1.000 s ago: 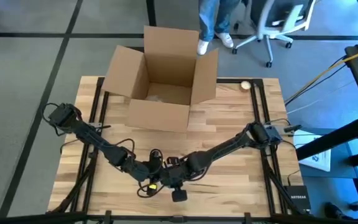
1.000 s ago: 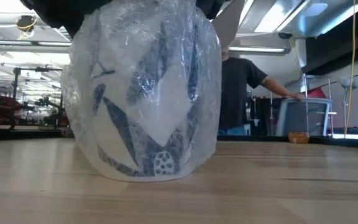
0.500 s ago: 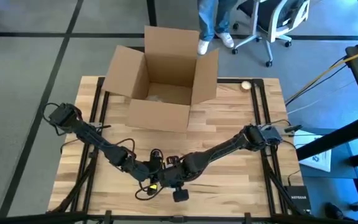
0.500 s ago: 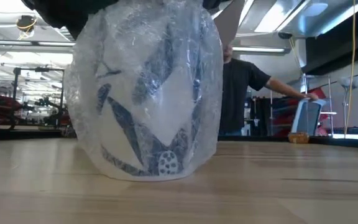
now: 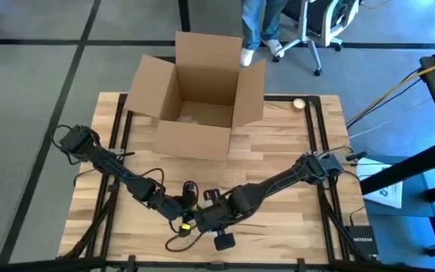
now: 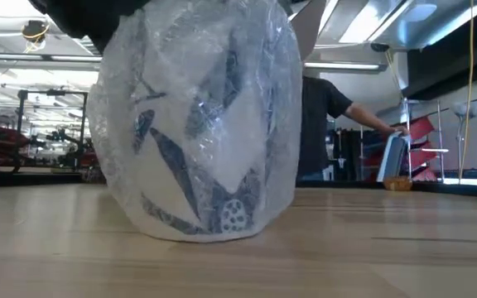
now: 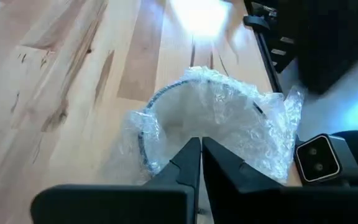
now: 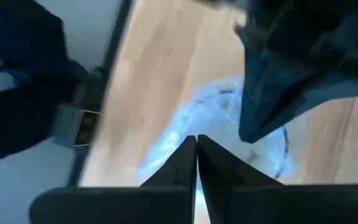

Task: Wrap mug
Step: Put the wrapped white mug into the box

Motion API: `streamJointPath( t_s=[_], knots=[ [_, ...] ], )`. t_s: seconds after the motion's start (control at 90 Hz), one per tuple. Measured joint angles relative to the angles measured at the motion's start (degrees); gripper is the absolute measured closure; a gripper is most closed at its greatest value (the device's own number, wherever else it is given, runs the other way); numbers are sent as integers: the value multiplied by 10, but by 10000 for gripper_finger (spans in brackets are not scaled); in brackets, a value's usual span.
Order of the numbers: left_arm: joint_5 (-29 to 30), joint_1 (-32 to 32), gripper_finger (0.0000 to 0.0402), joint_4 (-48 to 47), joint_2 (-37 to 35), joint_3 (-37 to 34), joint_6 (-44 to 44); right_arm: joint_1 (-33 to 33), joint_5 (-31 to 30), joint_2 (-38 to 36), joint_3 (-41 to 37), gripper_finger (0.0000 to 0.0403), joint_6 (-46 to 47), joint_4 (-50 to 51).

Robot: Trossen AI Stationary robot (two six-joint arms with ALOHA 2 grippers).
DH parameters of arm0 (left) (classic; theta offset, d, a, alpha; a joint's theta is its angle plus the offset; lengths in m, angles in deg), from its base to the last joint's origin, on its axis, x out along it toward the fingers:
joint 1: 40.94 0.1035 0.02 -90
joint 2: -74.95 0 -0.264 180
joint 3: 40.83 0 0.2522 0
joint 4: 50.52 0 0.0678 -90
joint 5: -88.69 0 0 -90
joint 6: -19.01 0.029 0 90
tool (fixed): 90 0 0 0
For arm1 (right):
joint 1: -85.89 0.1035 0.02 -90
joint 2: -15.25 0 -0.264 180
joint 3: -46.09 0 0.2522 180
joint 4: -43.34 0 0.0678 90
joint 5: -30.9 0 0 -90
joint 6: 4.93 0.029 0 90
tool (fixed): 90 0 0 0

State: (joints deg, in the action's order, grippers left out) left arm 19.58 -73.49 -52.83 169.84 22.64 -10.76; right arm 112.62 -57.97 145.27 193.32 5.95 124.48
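The mug (image 6: 197, 149), white with blue leaf shapes, stands upright on its base on the wooden table (image 5: 278, 143) near the front edge. Clear bubble wrap (image 7: 229, 118) covers its wall and bunches over its open top. The two grippers meet right above it and hide it in the high view. My left gripper (image 7: 201, 144) comes from the table's left and my right gripper (image 8: 196, 142) from the right. Both are shut at the wrap over the mug's mouth. My left gripper pinches the bubble wrap bunched at the mug's rim (image 7: 194, 127) between its two fingers, coming slanting down from the table's left. The mug stands on the table. My right gripper closes on the wrap over the mug's top (image 8: 191, 121), slanting down from the right; blur hides how many layers.
An open cardboard box (image 5: 198, 98) stands at the table's far side, with a small round thing (image 5: 299, 103) to its right. A small black camera (image 5: 221, 240) sits on my right gripper. A person (image 6: 321, 124) and a swivel chair are beyond the table.
The wrapped mug has turned a little on its base, still standing; in the low view its blue pattern and the wrap have shifted toward the right. My right arm has edged toward the table's near edge. Behind the table, the person has moved the chair.
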Motion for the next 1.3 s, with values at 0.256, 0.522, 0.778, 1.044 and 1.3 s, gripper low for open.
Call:
streamJointPath(
  t_s=[0.256, 0.522, 0.778, 1.044, 1.3],
  knots=[
    [0, -1, 402, 4, 0, 0, -1, 33, -10, -4, 6, 402, 42, 109],
    [1, -1, 402, 5, 0, 0, -2, 58, -71, -4, -40, 357, 6, 71],
    [1, -1, 402, 7, 0, 0, -2, 67, -121, -4, -109, 246, -56, -52],
    [1, -1, 402, 8, 0, 0, -2, 53, -145, -4, -168, 210, -53, -119],
    [1, -1, 402, 9, 0, 0, -2, 42, -90, -9, -240, 210, -54, -204]
  ],
)
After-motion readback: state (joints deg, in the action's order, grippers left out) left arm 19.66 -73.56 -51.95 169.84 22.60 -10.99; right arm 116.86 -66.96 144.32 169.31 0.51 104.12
